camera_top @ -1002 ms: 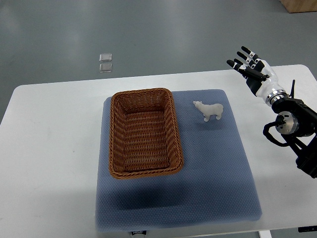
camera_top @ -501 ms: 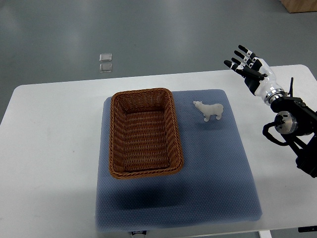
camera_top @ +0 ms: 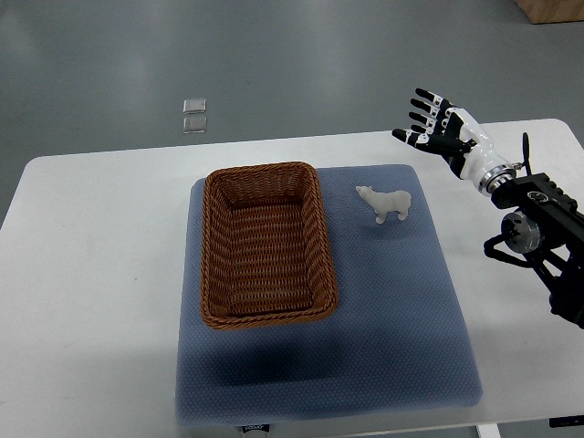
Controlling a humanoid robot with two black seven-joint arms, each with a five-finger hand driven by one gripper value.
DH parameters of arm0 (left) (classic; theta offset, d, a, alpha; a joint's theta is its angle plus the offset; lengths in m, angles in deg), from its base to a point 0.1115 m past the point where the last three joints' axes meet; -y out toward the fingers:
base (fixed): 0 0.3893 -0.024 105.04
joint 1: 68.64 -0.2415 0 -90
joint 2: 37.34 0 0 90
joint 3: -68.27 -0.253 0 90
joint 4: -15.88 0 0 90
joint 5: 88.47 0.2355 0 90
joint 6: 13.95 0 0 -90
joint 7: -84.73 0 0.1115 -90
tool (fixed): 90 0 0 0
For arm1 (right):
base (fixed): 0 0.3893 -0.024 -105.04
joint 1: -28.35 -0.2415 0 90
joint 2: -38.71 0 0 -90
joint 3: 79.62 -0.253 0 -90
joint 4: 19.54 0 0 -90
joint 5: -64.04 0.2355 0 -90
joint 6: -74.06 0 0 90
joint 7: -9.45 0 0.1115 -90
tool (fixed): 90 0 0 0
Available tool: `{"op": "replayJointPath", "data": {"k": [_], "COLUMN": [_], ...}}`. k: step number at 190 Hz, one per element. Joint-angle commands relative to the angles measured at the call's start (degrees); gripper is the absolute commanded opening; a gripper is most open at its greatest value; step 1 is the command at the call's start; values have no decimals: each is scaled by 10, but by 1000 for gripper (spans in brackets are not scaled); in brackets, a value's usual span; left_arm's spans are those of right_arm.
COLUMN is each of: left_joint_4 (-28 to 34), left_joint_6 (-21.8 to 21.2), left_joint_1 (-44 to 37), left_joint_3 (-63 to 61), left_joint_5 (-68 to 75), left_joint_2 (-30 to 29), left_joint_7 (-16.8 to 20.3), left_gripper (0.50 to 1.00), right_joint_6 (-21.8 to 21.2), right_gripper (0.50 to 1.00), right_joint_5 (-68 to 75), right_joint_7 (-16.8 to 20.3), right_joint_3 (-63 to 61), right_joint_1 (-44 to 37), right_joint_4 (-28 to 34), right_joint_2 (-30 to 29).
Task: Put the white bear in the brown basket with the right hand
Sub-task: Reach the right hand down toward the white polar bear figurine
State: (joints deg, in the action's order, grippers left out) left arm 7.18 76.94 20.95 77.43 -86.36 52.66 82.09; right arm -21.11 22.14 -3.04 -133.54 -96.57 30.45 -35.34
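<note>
The bear [camera_top: 384,203] stands upright on its four legs on the blue mat [camera_top: 401,310], near the mat's far right corner, head pointing toward the basket [camera_top: 265,245]. A strip of bare mat lies between bear and basket; they are near but not touching. The basket sits on the mat's left half, long side running front to back, nothing in it.

Out past the bear, the right hand [camera_top: 442,131] hangs over the far right part of the surface [camera_top: 91,274], off the mat's far right corner. Its fingers [camera_top: 422,99] are spread wide and hold nothing; it is apart from the bear. The left hand is not in view.

So the grasp is not yet made, and here's where it could go wrong. The bear is small and narrow, standing on thin legs: fingers arriving from the side could likely nudge it over before they close, or push it along the mat. A closing grip that catches only the head or rump may let it twist and slip out. Then the carry: the basket's near wall stands up between bear and goal, so a low transfer could clip the rim and knock the bear loose onto the mat.
</note>
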Motion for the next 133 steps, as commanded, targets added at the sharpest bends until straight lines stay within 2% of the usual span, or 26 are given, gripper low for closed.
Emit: {"op": "replayJointPath", "data": {"k": [1, 35, 81, 133], "left_joint_4": [0, 0, 0, 0], "left_joint_6": [0, 0, 0, 0], "left_joint_1": [0, 1, 0, 1], "left_joint_3": [0, 0, 0, 0], "left_joint_5": [0, -1, 0, 0], "left_joint_2": [0, 0, 0, 0], "left_joint_7": [0, 0, 0, 0], "left_gripper": [1000, 1000, 1000, 1000], "right_joint_6": [-12, -14, -17, -19], "right_gripper": [921, 921, 921, 917], "right_joint_5": [-62, -211, -334, -376], "right_joint_7": [0, -3, -6, -5], "right_joint_3": [24, 103, 217, 307], "right_joint_1": [-8, -48, -110, -158], "right_joint_4": [4, 6, 12, 12], "right_joint_2": [8, 55, 109, 117]}}
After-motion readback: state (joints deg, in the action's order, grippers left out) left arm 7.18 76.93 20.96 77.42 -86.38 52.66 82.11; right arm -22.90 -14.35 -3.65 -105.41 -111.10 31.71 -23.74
